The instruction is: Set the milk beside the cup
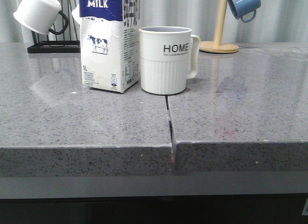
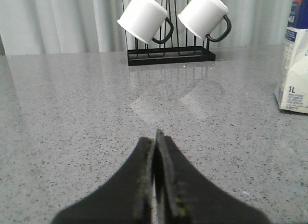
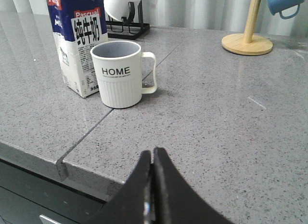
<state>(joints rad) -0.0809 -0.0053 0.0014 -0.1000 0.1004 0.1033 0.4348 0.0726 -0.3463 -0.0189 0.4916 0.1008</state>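
White milk point(image 1: 109, 41) upright, just beside cup point(image 1: 166, 60) | left gripper point(image 2: 155, 142) together | right gripper point(image 3: 152, 159) together

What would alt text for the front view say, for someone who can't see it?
A tall milk carton stands upright just left of a white "HOME" mug on a grey speckled counter. Behind hang a white mug and a blue mug.

White milk carton point(image 1: 109, 46) with a blue top band, white ribbed cup point(image 1: 165, 60) lettered black, speckled grey countertop point(image 1: 240, 113).
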